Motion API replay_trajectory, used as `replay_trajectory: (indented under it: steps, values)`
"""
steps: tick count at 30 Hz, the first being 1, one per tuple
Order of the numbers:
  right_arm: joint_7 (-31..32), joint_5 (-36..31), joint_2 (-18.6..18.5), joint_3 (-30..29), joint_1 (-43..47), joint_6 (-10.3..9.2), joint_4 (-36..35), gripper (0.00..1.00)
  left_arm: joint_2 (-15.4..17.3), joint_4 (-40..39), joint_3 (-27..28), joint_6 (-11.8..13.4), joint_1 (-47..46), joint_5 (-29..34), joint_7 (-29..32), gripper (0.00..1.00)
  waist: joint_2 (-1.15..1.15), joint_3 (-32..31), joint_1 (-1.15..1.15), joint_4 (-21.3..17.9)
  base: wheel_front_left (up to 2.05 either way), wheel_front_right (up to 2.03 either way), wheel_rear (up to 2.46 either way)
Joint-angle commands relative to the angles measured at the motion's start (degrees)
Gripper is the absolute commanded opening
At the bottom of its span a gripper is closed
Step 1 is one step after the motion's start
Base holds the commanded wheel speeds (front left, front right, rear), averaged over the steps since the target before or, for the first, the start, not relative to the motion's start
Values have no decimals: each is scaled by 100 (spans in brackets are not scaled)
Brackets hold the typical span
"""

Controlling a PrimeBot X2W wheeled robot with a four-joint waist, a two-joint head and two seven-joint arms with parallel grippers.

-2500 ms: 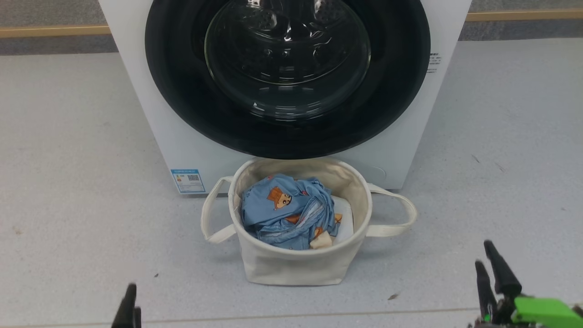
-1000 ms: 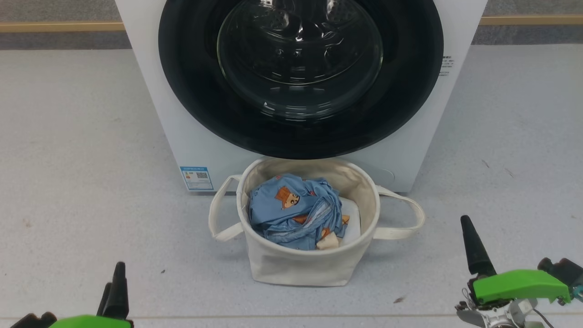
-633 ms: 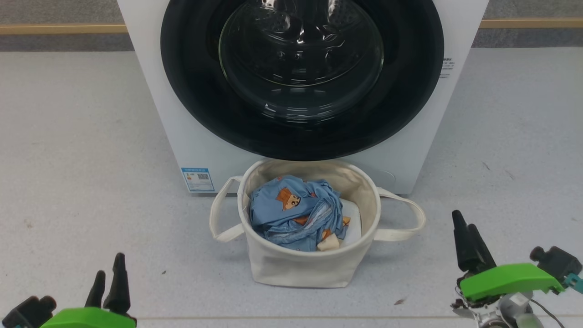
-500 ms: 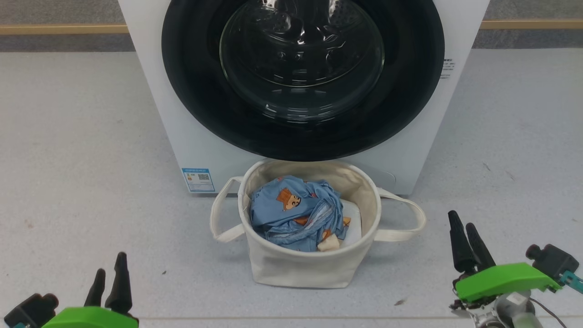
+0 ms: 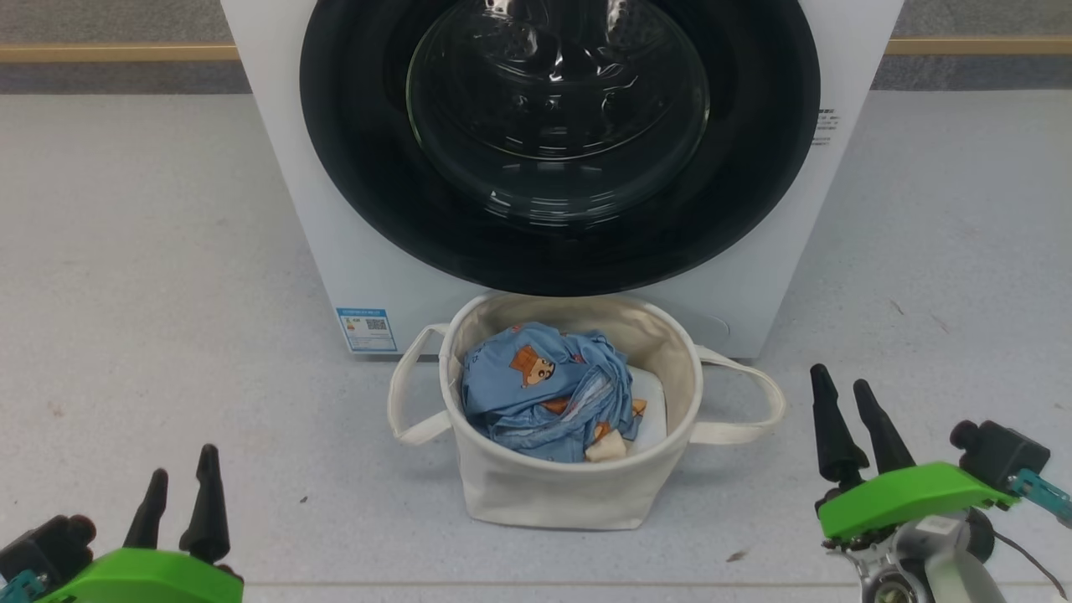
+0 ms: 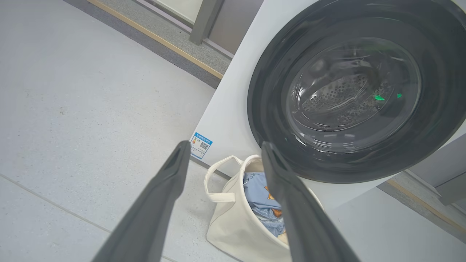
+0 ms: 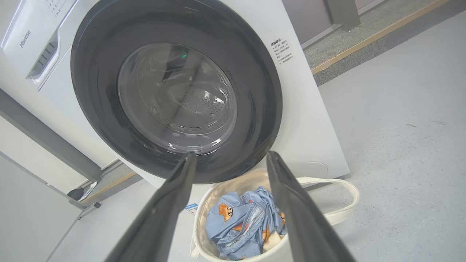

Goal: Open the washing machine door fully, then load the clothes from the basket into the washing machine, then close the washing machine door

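Grey floor (image 5: pixel 151 251) | left gripper (image 5: pixel 182 461) spread wide, empty | right gripper (image 5: pixel 837 376) same

We see a pale grey speckled floor (image 5: pixel 151 251) carrying everything here. The washing machine (image 5: pixel 360 276) stands on it toward the back, and the basket (image 5: pixel 544 494) sits on it just in front of the machine's base, looped handles drooping to either side. A small brown speck (image 5: pixel 737 555) lies near the basket's right, a seam (image 5: pixel 536 584) crosses the floor in front, and a wooden strip (image 5: pixel 117 52) borders it behind.
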Motion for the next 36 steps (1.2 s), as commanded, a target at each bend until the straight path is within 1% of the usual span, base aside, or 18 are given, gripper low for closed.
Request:
replay_trajectory:
  steps: [1,9,21,27,29,31,36]
  values:
    - [-98,-238,-42,121,-342,1,-238,100,259,-238,115,49,-345,192,-88,100,0,4,0,4,0,0,0]
    - [-232,-839,-48,159,-435,2,-265,100,456,-377,18,99,-416,557,-185,100,0,24,0,35,0,0,0]
    - [-433,-1755,-56,314,-570,2,-295,100,742,-525,-91,249,-531,1138,-370,100,0,24,0,69,0,0,0]
    - [-550,-2209,-61,262,-636,2,-298,100,895,-557,-208,288,-597,1457,-451,100,0,10,0,96,0,0,0]
    - [-584,-2292,-63,223,-642,2,-289,100,937,-563,-246,299,-619,1548,-472,100,0,9,0,98,0,0,0]
    - [-618,-2232,-64,204,-651,2,-294,100,985,-588,-303,289,-648,1659,-506,100,0,10,0,98,0,0,0]
    - [-701,-2418,-68,272,-695,2,-267,100,1094,-599,-390,309,-699,1887,-586,100,0,16,0,72,0,0,0]
